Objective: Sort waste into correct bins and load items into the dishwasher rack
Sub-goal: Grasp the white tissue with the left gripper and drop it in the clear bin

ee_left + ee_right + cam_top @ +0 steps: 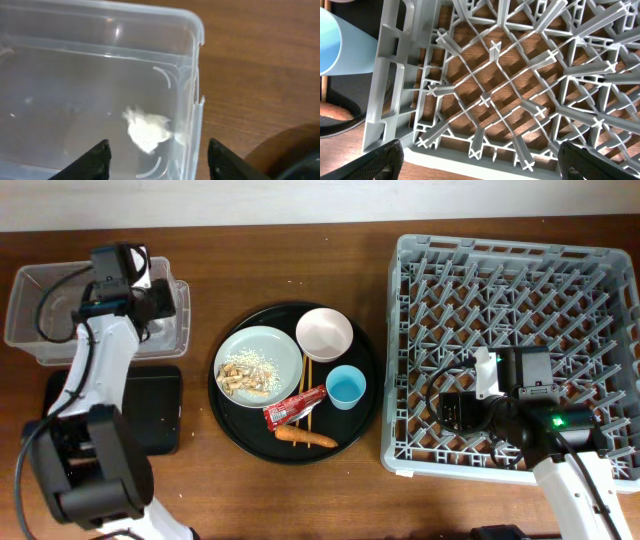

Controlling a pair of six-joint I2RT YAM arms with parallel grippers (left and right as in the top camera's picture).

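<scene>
The crumpled white tissue lies inside the clear plastic tub, near its right wall. My left gripper is open and empty above the tissue, over the tub's right end. My right gripper is open and empty over the front left part of the light-grey dishwasher rack. On the round black tray sit the grey-green plate with beige food scraps, the white-pink bowl, the blue cup, the red wrapper, the carrot and the chopsticks.
The shallow black rectangular tray lies in front of the clear tub, partly under my left arm. The blue cup and the carrot show at the left edge of the right wrist view, beside the rack wall.
</scene>
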